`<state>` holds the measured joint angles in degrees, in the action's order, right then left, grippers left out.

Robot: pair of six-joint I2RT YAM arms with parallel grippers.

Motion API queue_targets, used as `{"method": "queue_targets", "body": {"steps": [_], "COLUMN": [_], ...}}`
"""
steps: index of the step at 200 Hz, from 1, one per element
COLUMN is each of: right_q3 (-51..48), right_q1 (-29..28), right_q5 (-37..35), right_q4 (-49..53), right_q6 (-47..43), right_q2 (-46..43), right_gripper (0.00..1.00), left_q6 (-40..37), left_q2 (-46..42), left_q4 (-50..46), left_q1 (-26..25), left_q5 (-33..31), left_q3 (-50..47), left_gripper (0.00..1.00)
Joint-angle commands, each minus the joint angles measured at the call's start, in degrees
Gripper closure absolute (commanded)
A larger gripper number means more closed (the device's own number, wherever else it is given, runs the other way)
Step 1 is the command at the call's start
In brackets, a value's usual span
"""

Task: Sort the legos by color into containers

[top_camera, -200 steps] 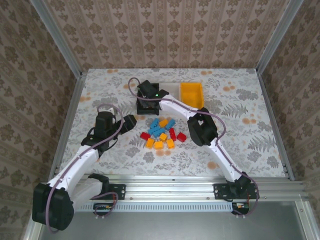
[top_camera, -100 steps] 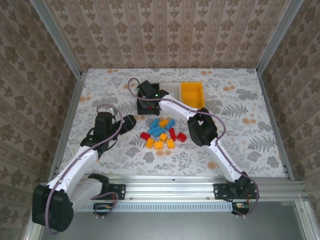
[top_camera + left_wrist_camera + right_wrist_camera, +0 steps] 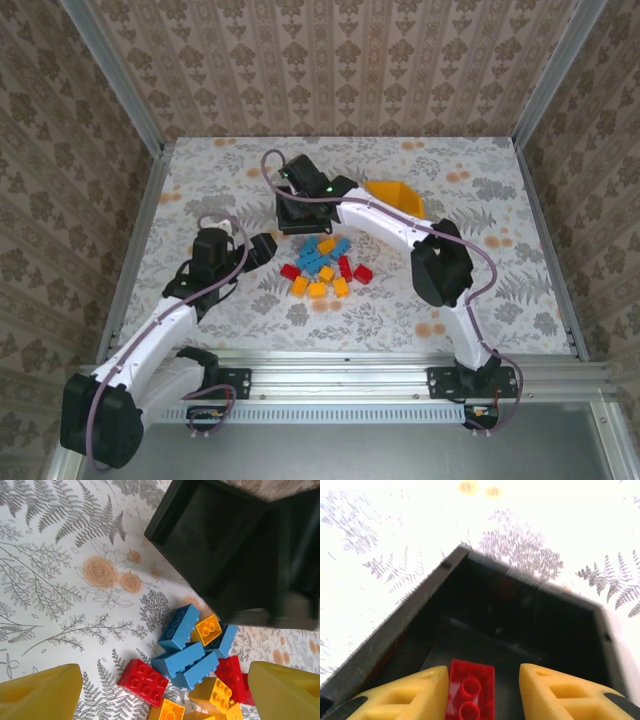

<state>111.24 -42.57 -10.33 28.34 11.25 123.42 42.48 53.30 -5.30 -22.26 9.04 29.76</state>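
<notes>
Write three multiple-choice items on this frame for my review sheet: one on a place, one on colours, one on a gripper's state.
1. The red brick below the right gripper's jaws is:
A) inside the black bin
B) inside a green bowl
C) on a blue plate

2. The pile of bricks on the table holds:
A) only red
B) red, blue and orange-yellow
C) green and white

3. The left gripper's jaws are:
A) shut on a blue brick
B) shut on a bin's rim
C) wide open, nothing between them

Answers:
1 A: the right wrist view shows the dark bin walls around the brick.
2 B: all three colours show in the top and left wrist views.
3 C: the fingers sit at the far corners of the left wrist view, above the bricks.
</notes>
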Motion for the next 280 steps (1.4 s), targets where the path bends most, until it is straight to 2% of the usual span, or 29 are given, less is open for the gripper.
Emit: {"method": "queue_targets", "body": {"steps": [1, 38, 54, 99, 126, 147, 171, 198, 213, 249, 280], "right_q3": [0.6, -0.8, 1.0, -3.1, -1.0, 0.7, 2.7, 3.9, 5.5, -2.6, -10.5], "right_q1": [0.2, 0.0, 0.4, 0.8, 0.8, 0.8, 1.3, 2.4, 2.9, 4.2, 4.3], "right_q5": [2.1, 1.4, 1.2, 1.0, 2.4, 3.5, 3.9, 6.6, 5.0, -0.1, -2.2], "right_q4": [-2.9, -8.6, -7.5, -9.6, -7.3, -5.6, -3.8, -2.6, 1.3, 4.4, 3.4], "right_q6": [1.5, 2.8, 3.3, 1.8, 1.5, 1.6, 2.1, 3.4, 3.2, 3.0, 3.2], "right_q2": [4.3, 8.6, 10.3, 5.5, 3.0, 2.4, 2.5, 2.4, 2.3, -3.2, -6.5], "right_gripper": [0.58, 0.58, 0.59, 0.56, 0.52, 0.49, 0.47, 0.46, 0.45, 0.39, 0.39], "left_q6": [-0.3, -0.5, -0.1, 0.6, 1.3, 2.2, 2.4, 2.8, 2.3, 0.3, -1.7], "left_q2": [1.8, 3.5, 4.0, 9.4, 14.9, 16.2, 17.2, 16.0, 14.7, 12.6, 16.4], "left_q4": [2.7, 5.1, 5.6, 4.7, 3.0, 3.6, 2.7, 2.2, 0.3, -2.1, -0.8], "left_q1": [-0.9, -1.4, -1.3, -2.5, -2.8, -3.5, -3.5, -3.4, -5.2, -5.8, -5.6], "left_q5": [-0.4, -1.8, -3.4, -1.6, 0.8, -1.3, -1.0, -0.9, -1.1, -2.2, -2.9], "left_q3": [-0.1, -1.6, -2.0, -1.0, 3.6, 6.5, 8.5, 7.6, 7.6, 5.6, 6.0], "left_gripper": [0.12, 0.11, 0.12, 0.21, 0.26, 0.29, 0.39, 0.40, 0.40, 0.39, 0.49]}}
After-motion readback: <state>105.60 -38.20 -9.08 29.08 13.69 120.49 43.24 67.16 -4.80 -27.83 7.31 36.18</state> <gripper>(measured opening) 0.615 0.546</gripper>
